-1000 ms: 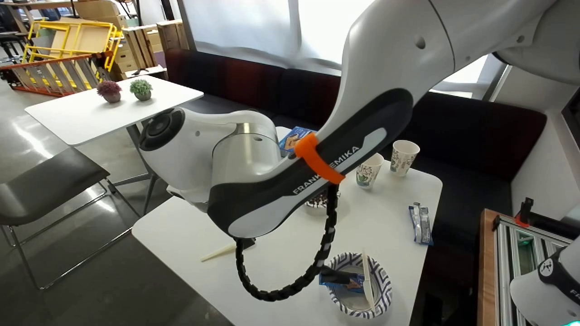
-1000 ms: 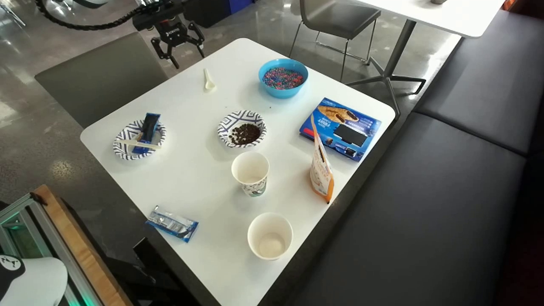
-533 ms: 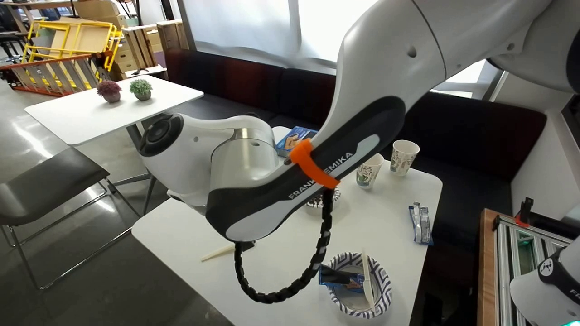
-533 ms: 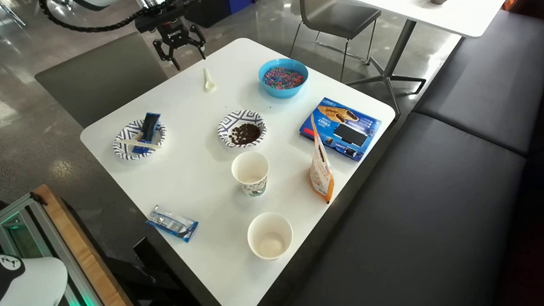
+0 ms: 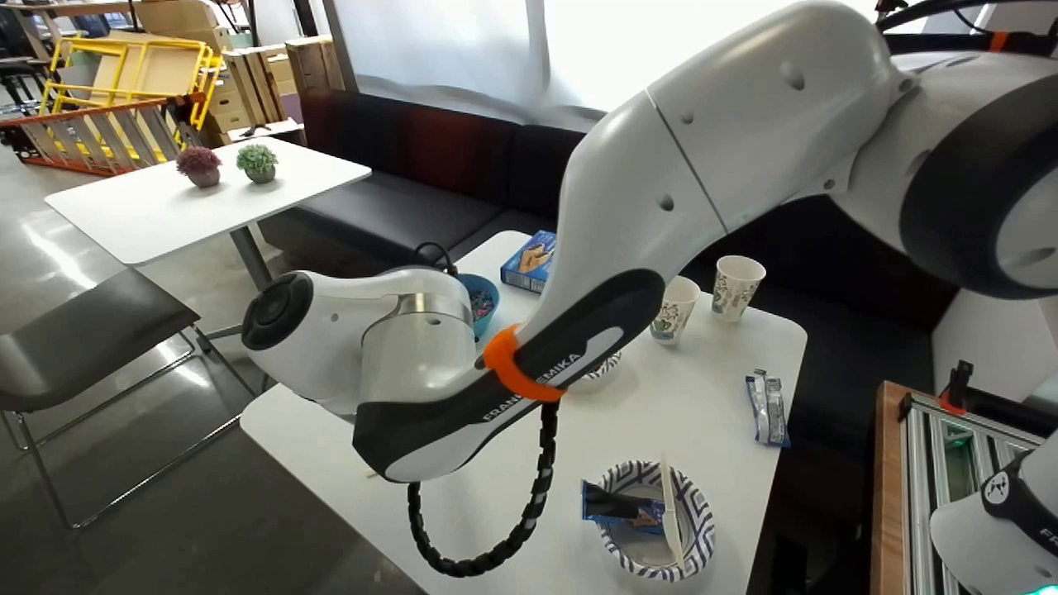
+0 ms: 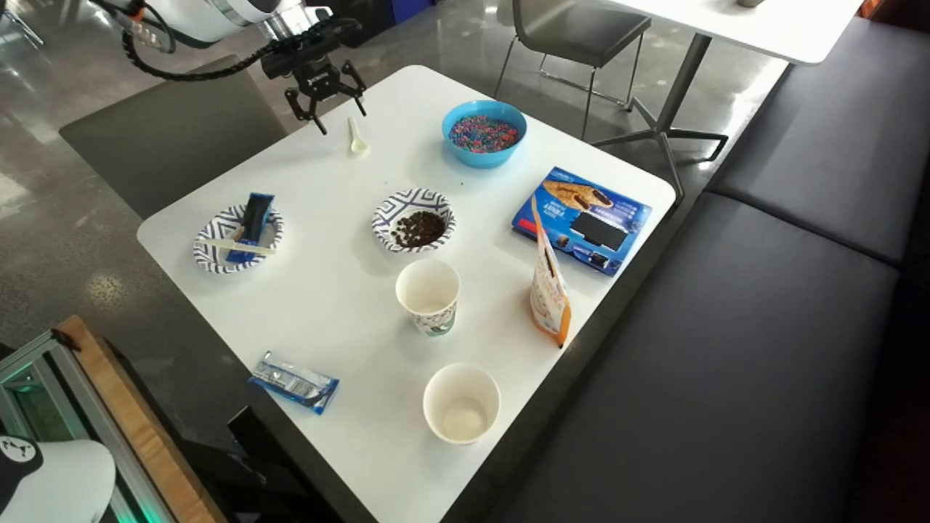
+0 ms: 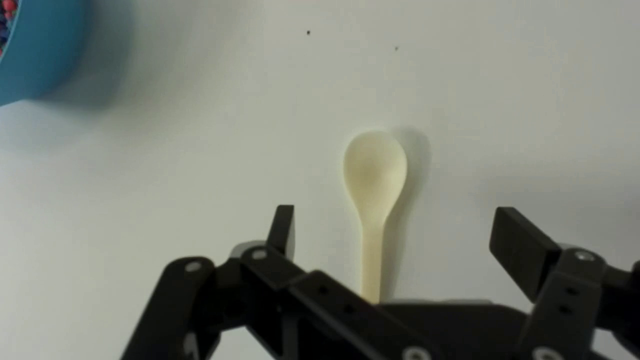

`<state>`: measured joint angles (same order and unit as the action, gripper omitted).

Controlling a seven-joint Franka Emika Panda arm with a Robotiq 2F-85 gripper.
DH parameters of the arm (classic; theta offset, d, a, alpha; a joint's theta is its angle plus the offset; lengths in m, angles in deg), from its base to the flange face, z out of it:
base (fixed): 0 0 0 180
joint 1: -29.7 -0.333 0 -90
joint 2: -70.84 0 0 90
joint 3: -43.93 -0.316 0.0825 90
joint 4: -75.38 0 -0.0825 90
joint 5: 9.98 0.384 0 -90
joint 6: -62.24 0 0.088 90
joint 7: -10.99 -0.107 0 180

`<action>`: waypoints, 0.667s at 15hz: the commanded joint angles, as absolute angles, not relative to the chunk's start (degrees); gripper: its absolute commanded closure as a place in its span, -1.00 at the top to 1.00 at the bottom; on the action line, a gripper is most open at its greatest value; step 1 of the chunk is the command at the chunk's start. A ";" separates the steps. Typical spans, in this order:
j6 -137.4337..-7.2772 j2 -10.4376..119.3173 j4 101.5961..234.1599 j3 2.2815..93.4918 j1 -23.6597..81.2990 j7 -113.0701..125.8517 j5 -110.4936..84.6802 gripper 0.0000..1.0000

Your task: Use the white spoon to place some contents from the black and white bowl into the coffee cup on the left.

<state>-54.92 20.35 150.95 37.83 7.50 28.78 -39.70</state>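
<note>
The white spoon lies flat on the table; in the wrist view its bowl end points away from my gripper. My gripper hangs above the table edge beside the spoon, jaws wide apart. Seen from the wrist, the spoon's handle runs between the fingers of the gripper, untouched, its end hidden behind the gripper. The black and white bowl holds dark brown bits. Two white patterned paper cups stand upright; the coffee cup nearer that bowl is further left in both exterior views, and the other cup looks empty.
A blue bowl of coloured pieces stands near the spoon. A blue box, an upright orange-white pouch and shiny wrappers lie about. A second patterned bowl holds a wrapper and a pale utensil. The base of my own arm is at the corner.
My arm has come down, and the open gripper has moved closer to the table and the spoon. The objects on the table have stayed put.
</note>
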 commanded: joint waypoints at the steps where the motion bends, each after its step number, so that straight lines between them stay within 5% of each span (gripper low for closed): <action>1: -51.24 13.48 141.26 38.07 6.53 32.92 -39.10 1.00; 4: -50.42 10.06 136.45 38.80 5.88 34.53 -39.47 1.00; 5: -49.81 9.11 134.98 38.94 5.73 35.06 -39.32 0.68; 10: -47.24 5.39 129.01 39.20 4.93 37.33 -38.63 -0.16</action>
<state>-50.44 9.31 135.35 38.38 6.25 35.06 -39.62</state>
